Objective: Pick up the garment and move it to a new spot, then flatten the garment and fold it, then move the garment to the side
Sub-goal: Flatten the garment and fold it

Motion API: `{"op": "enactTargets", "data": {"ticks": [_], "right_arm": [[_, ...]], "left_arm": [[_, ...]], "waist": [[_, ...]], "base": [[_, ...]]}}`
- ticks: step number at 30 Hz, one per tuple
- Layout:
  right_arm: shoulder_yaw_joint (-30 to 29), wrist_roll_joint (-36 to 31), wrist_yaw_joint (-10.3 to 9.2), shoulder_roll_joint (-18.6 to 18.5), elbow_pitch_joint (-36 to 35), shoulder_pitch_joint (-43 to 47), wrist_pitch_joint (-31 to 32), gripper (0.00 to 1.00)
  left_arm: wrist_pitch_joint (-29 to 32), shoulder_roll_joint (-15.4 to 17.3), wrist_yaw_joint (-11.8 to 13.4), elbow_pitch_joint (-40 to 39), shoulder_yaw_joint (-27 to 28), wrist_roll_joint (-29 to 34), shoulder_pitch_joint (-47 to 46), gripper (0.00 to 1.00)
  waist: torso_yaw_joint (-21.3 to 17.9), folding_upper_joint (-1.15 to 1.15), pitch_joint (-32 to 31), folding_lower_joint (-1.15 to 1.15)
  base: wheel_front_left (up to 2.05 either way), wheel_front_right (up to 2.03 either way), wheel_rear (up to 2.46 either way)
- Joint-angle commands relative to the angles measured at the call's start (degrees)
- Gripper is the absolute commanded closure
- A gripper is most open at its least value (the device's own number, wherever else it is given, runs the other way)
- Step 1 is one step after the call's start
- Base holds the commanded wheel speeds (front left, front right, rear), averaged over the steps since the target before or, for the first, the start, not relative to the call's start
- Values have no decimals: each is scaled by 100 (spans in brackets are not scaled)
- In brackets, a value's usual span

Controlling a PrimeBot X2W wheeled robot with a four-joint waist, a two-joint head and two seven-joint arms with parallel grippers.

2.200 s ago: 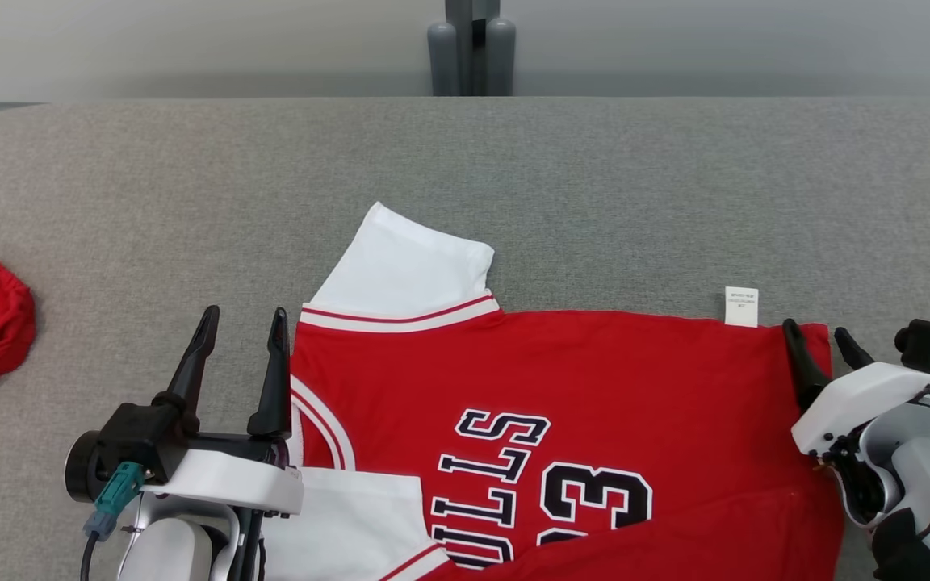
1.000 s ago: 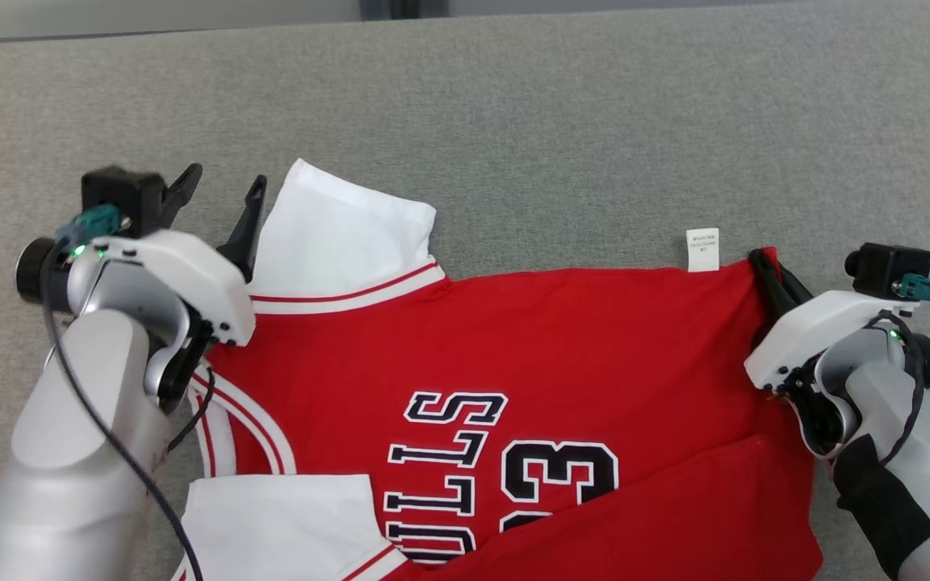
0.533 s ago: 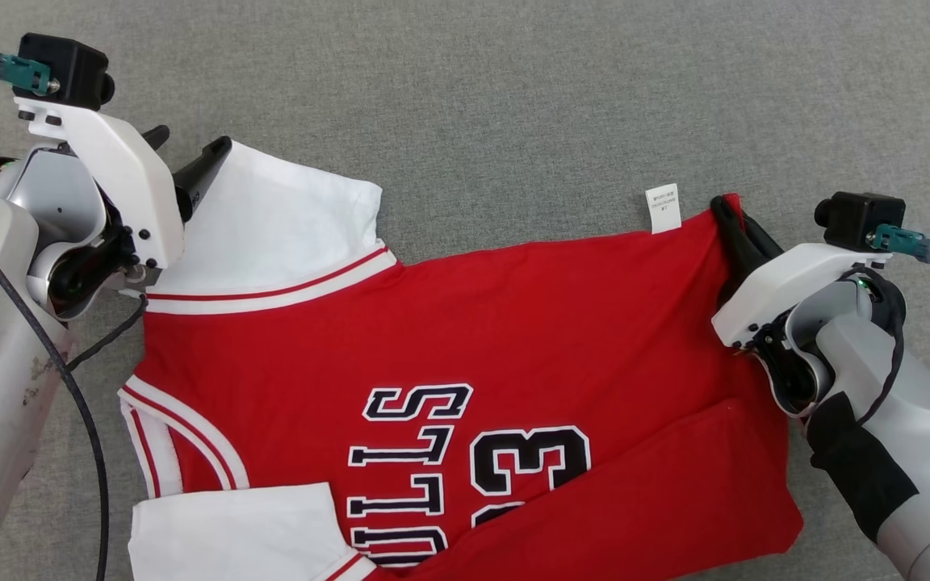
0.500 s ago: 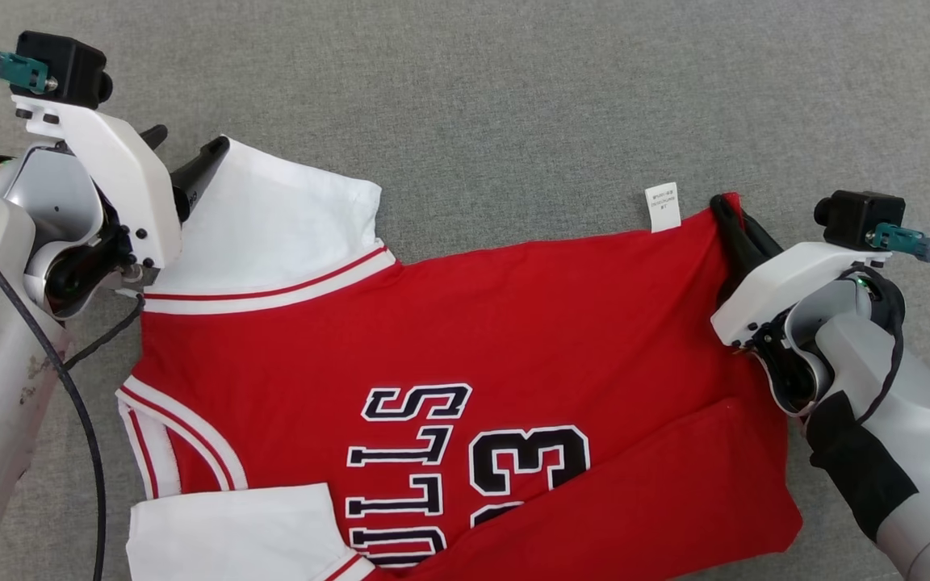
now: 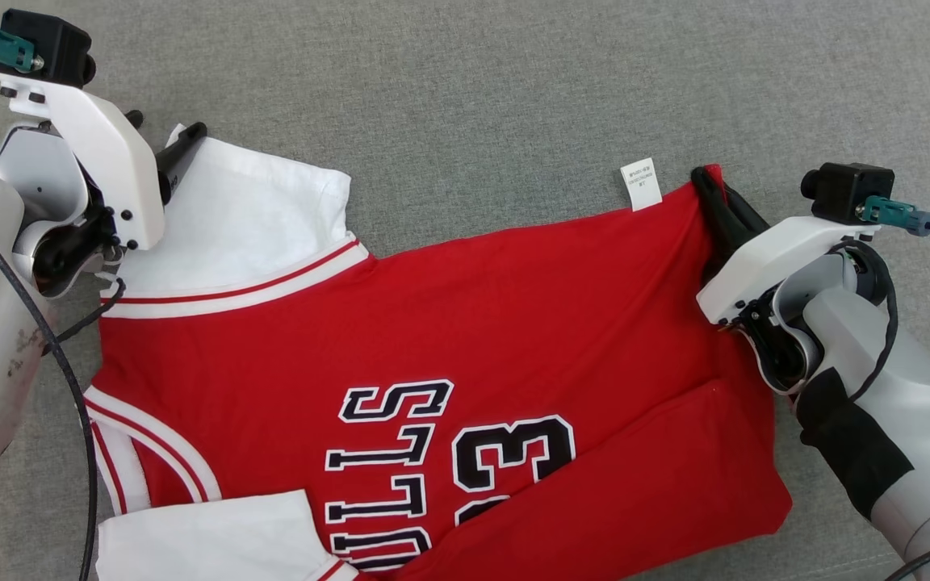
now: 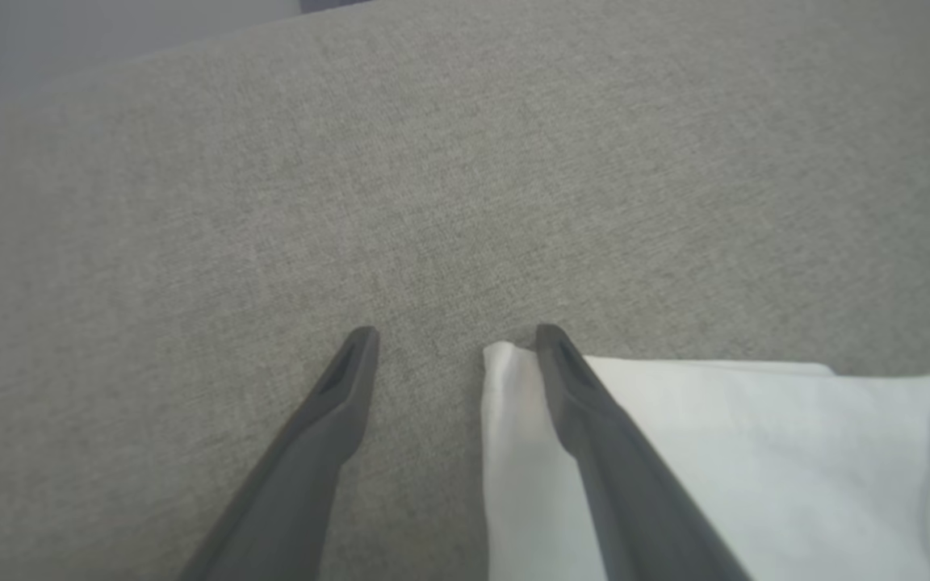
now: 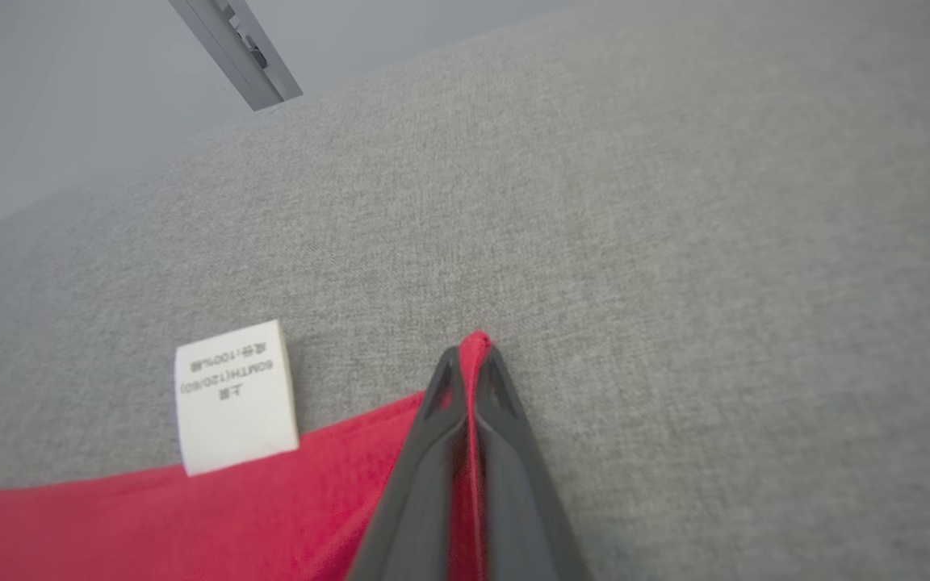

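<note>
Red jersey (image 5: 433, 323) spread flat on the grey bench (image 5: 513, 81), with one white sleeve (image 5: 247, 218) at its far left. My right gripper (image 5: 707, 179) is clenched on the jersey's far right corner, just beside a white label (image 5: 641, 184). My left gripper (image 5: 166, 123) is released, with one finger over the sleeve's corner and the other over bare bench.

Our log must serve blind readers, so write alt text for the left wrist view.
The open left gripper straddles the corner of a white jersey sleeve: one dark finger is over the white cloth, the other over the bare grey fabric tabletop. The grey surface stretches away beyond the fingertips.
</note>
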Motion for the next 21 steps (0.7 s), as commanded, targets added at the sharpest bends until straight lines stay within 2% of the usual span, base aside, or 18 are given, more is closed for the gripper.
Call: {"op": "enactTargets", "data": {"ticks": [1,7,8,9,11,12,13,14,15,21], "right_arm": [[103,86,-51,31,143,161,87,100],[282,260,-51,32,185,58,72,100],[308,289,-51,27,195,39,67,100],[335,312,-51,20,207,30,65,100],[394,359,-51,6,234,13,59,100],[420,389,-51,-2,249,8,55,100],[445,404,-51,-6,262,5,51,100],[463,423,-51,-9,272,3,52,100],[486,440,-51,-15,280,3,56,100],[631,556,-50,-54,295,-15,37,100]], "left_arm": [[13,-10,-7,97,-74,-36,-124,0],[93,-50,-7,303,-396,-178,-257,0],[101,-50,-7,330,-448,-202,-284,4],[118,-51,-7,356,-509,-214,-290,14],[157,-55,-7,384,-617,-259,-282,23],[168,-61,-7,393,-657,-296,-295,36],[172,-65,-7,400,-690,-325,-306,56],[193,-70,-7,409,-721,-368,-314,71],[207,-70,-7,412,-758,-415,-315,100],[68,-32,-7,411,-881,-658,-399,100]], "waist": [[-22,0,21,0],[-33,0,48,0],[-27,0,45,0],[-20,0,39,0],[-6,0,28,0],[2,0,21,0],[8,0,12,0],[14,0,3,0],[21,0,-6,0],[49,0,-65,0]], "base": [[0,0,0],[0,0,0],[0,0,0],[0,0,0],[0,0,0],[0,0,0],[0,0,0],[0,0,0],[0,0,0],[0,0,0]]}}
